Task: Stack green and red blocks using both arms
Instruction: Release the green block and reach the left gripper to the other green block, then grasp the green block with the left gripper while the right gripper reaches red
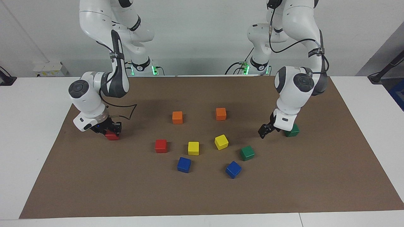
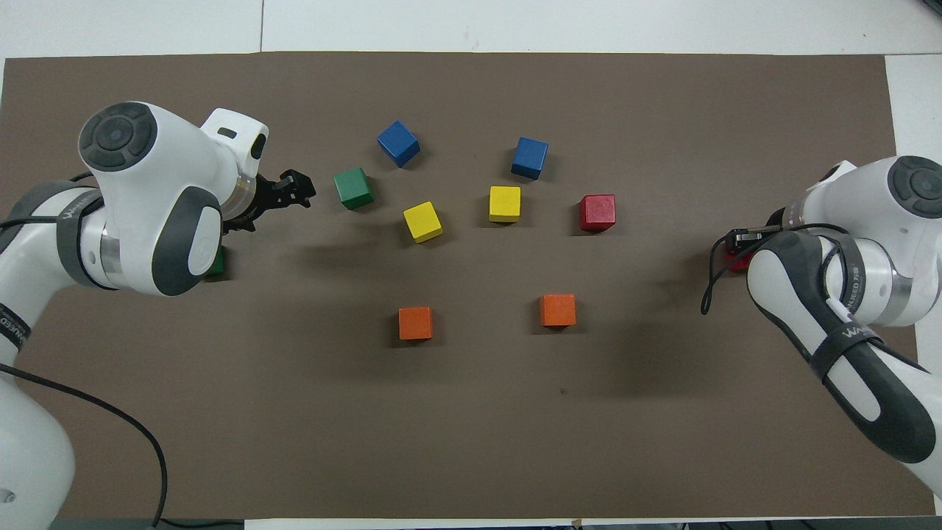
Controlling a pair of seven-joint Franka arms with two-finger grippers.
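One red block (image 1: pixel 113 136) lies on the mat at the right arm's end, and my right gripper (image 1: pixel 109 129) is down on it; the block is mostly hidden under the hand in the overhead view (image 2: pixel 734 263). The other red block (image 1: pixel 161 146) lies free in the middle cluster (image 2: pixel 597 213). One green block (image 1: pixel 293 131) lies at the left arm's end, beside the left wrist and mostly hidden in the overhead view (image 2: pixel 216 262). My left gripper (image 1: pixel 264 130) is open and empty, low over the mat between that block and the second green block (image 1: pixel 247 153), which also shows in the overhead view (image 2: pixel 353 188).
Two orange blocks (image 1: pixel 177 117) (image 1: pixel 221 113) lie nearer to the robots than the cluster. Two yellow blocks (image 1: pixel 193 148) (image 1: pixel 221 142) and two blue blocks (image 1: pixel 184 164) (image 1: pixel 233 169) lie around the free red and green blocks. A brown mat (image 1: pixel 202 195) covers the white table.
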